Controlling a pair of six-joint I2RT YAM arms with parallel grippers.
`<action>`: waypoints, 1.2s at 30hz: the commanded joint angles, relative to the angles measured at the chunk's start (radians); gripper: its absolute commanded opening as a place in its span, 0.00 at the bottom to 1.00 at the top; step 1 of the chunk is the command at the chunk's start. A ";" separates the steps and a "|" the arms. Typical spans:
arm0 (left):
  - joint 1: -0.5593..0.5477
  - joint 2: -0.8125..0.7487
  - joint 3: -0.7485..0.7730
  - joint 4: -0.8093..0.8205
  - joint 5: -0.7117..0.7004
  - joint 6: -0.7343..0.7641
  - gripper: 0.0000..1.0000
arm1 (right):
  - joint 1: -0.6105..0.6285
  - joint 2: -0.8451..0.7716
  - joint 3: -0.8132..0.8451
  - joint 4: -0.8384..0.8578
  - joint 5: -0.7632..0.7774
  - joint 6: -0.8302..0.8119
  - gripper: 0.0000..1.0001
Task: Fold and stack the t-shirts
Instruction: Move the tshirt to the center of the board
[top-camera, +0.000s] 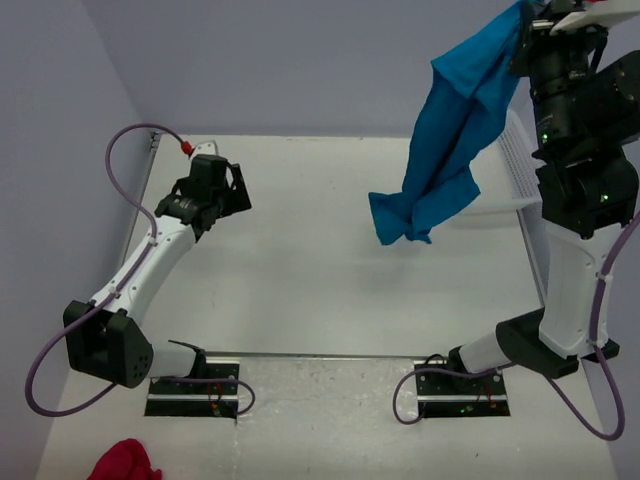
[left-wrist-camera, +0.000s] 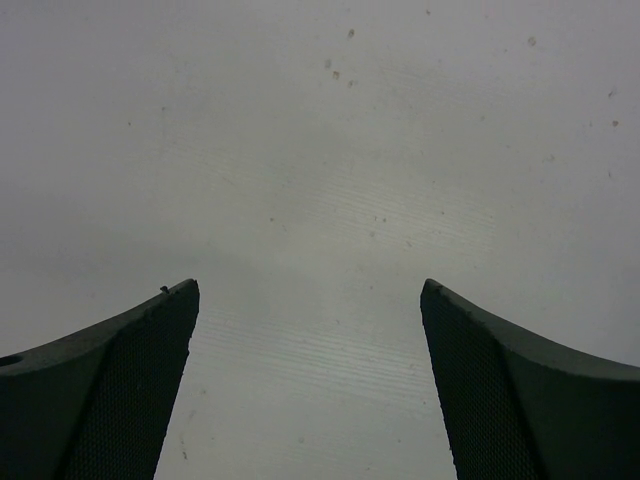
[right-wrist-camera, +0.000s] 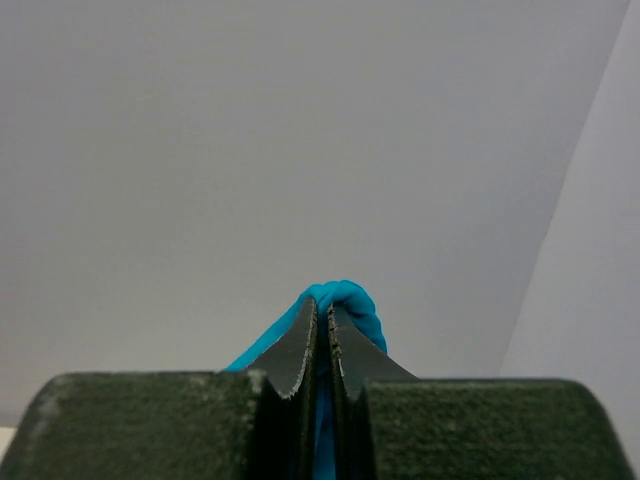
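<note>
A teal-blue t-shirt (top-camera: 450, 140) hangs bunched in the air over the right half of the table, its lower end well above the surface. My right gripper (top-camera: 530, 20) is raised high at the top right and is shut on the shirt's top edge. In the right wrist view the gripper (right-wrist-camera: 322, 305) pinches a fold of the teal fabric (right-wrist-camera: 350, 300) between its jaws. My left gripper (top-camera: 235, 190) hovers over the left of the table, open and empty. In the left wrist view it (left-wrist-camera: 310, 290) shows only bare table between its fingers.
A white rack-like object (top-camera: 520, 170) stands at the table's right edge behind the right arm. A red cloth (top-camera: 125, 462) lies at the bottom left, near the left arm's base. Grey walls surround the white table (top-camera: 300, 260).
</note>
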 joint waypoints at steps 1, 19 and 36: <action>0.003 -0.045 0.095 -0.044 -0.129 0.018 0.92 | 0.005 -0.115 -0.031 0.050 0.032 -0.062 0.00; 0.035 -0.010 0.342 -0.188 -0.260 0.075 0.95 | 0.089 -0.084 -0.152 -0.194 -0.200 0.068 0.00; 0.042 -0.065 0.374 -0.266 -0.327 0.113 0.98 | 0.410 0.153 -0.262 -0.142 -0.154 0.251 0.96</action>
